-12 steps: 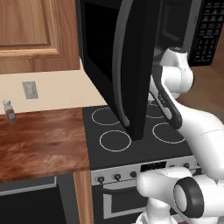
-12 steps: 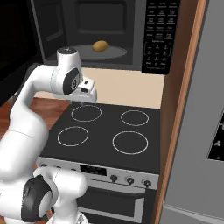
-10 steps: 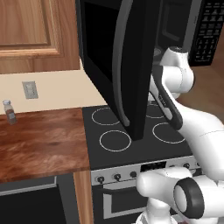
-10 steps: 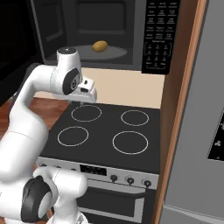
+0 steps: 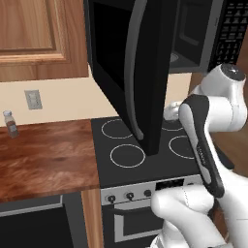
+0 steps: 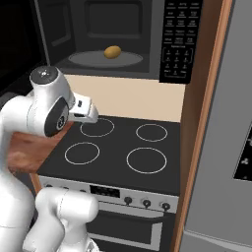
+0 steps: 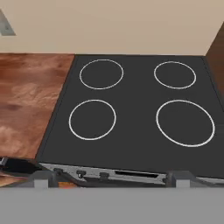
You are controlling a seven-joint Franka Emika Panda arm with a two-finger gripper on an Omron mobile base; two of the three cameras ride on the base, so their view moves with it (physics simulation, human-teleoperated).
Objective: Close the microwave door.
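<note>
The microwave door (image 5: 131, 68) stands wide open, a glossy black panel swung out over the stove with its curved grey handle (image 5: 134, 72) facing me. The microwave (image 6: 123, 39) shows its grey cavity, a potato (image 6: 112, 51) on the turntable and the keypad (image 6: 181, 39) on the right. My gripper (image 7: 112, 177) is open and holds nothing; its fingertips (image 7: 43, 176) stand far apart and look down on the stovetop. The hand (image 6: 84, 110) hovers over the stove's front edge, below the cavity and to the right of the door, not touching it.
The black stovetop (image 6: 123, 147) with white ring burners lies below, its knobs (image 6: 146, 202) on the front. A wooden counter (image 5: 43, 155) with a small shaker (image 5: 10, 124) is to the left. Tall wood panel (image 6: 202, 123) and a grey fridge (image 6: 231, 147) close off the right.
The arm has drawn back toward the base and the hand has dropped slightly over the stove. The door has not moved.
</note>
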